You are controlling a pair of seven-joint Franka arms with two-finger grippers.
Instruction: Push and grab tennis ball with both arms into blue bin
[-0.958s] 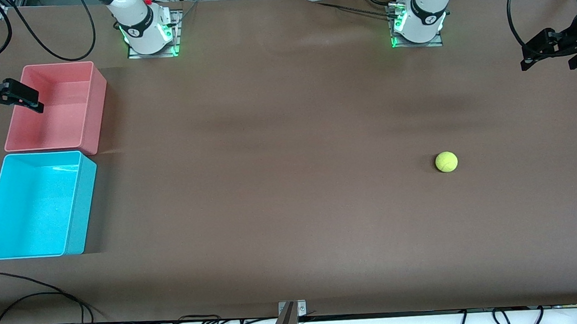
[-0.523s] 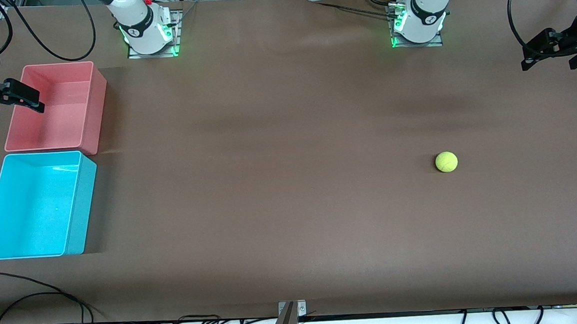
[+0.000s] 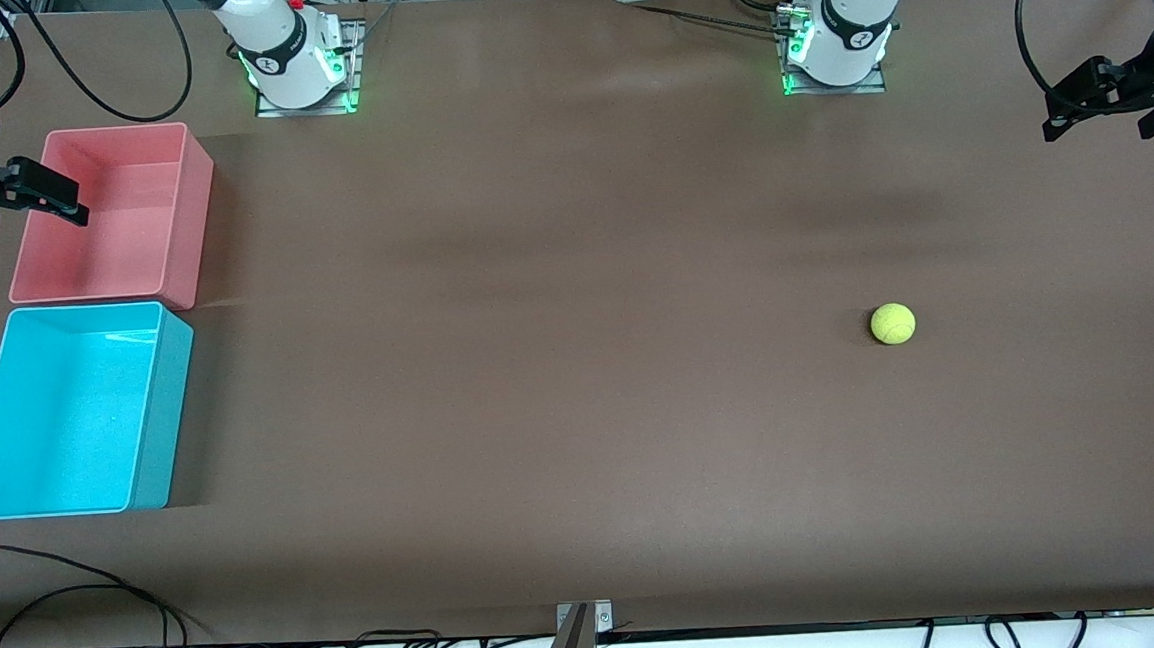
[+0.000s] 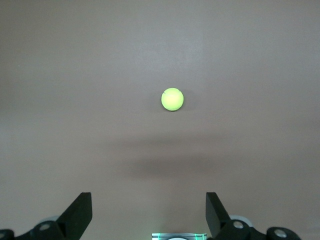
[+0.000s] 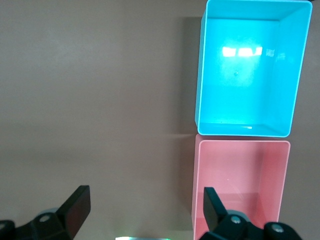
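Note:
The tennis ball point(image 3: 893, 324) point(image 4: 172, 99), small and yellow-green, rests alone on the brown table toward the left arm's end. The blue bin point(image 3: 62, 416) point(image 5: 200, 75) stands empty at the right arm's end. My left gripper point(image 3: 1098, 124) point(image 4: 149, 210) hangs open and empty, high over the table's edge at the left arm's end, well apart from the ball. My right gripper point(image 3: 27, 205) point(image 5: 145, 207) also hangs open and empty, over the outer rim of the pink bin.
A pink bin point(image 3: 109, 212) point(image 5: 240, 185), empty, stands right beside the blue bin, farther from the front camera. Both arm bases point(image 3: 296, 66) point(image 3: 835, 43) glow green at the table's back edge. Loose cables point(image 3: 53, 596) and a metal bracket point(image 3: 580, 619) lie along the front edge.

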